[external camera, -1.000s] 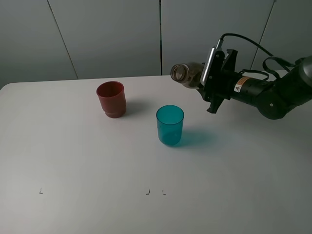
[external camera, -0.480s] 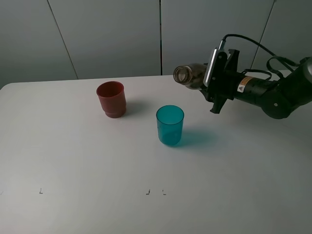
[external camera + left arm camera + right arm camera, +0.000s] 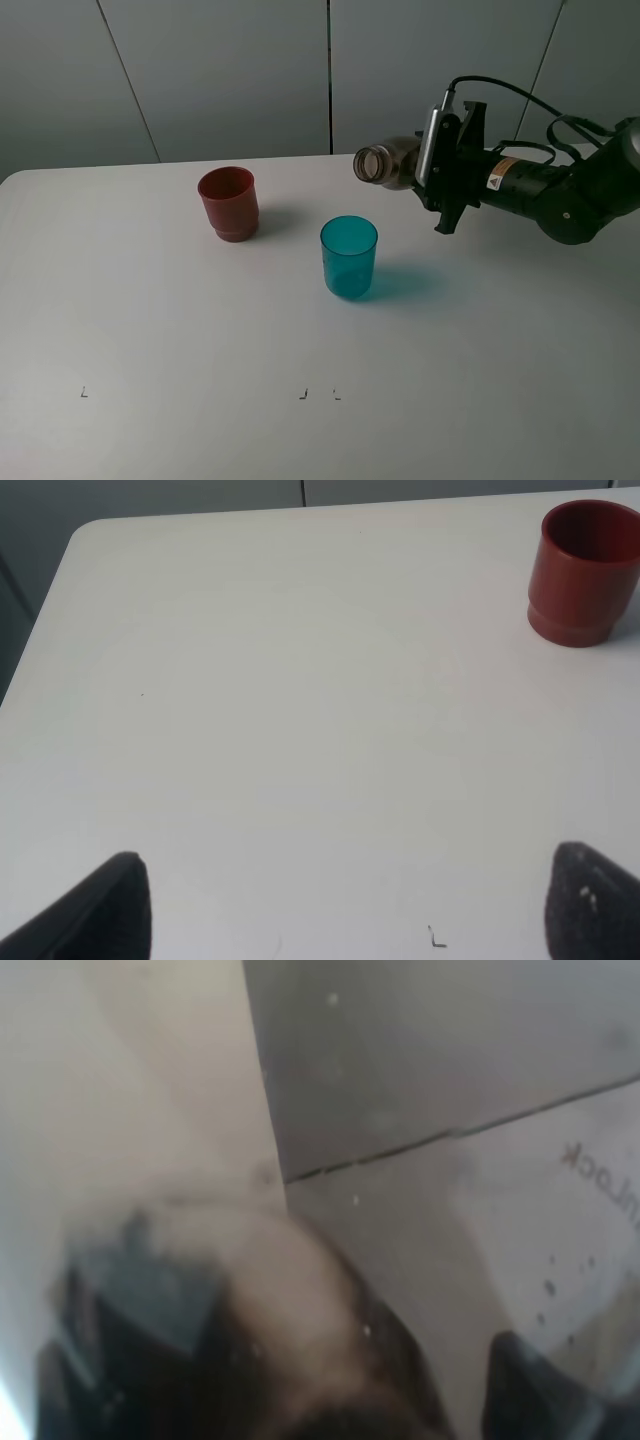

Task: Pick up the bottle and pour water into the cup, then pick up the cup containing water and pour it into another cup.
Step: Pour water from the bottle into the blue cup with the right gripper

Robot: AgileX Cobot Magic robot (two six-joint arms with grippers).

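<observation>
Right tool [image 3: 428,166] clamps the tipped bottle [image 3: 385,163], whose mouth juts out past it.

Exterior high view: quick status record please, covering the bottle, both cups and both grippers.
bottle: uncapped, tipped near-horizontal in the air, no stream visible
right gripper: shut on bottle, above the table
teal cup: upright on table, nothing touching it; water level unclear
red cup: upright, apart from teal cup
left gripper: open, empty, over bare table
</observation>
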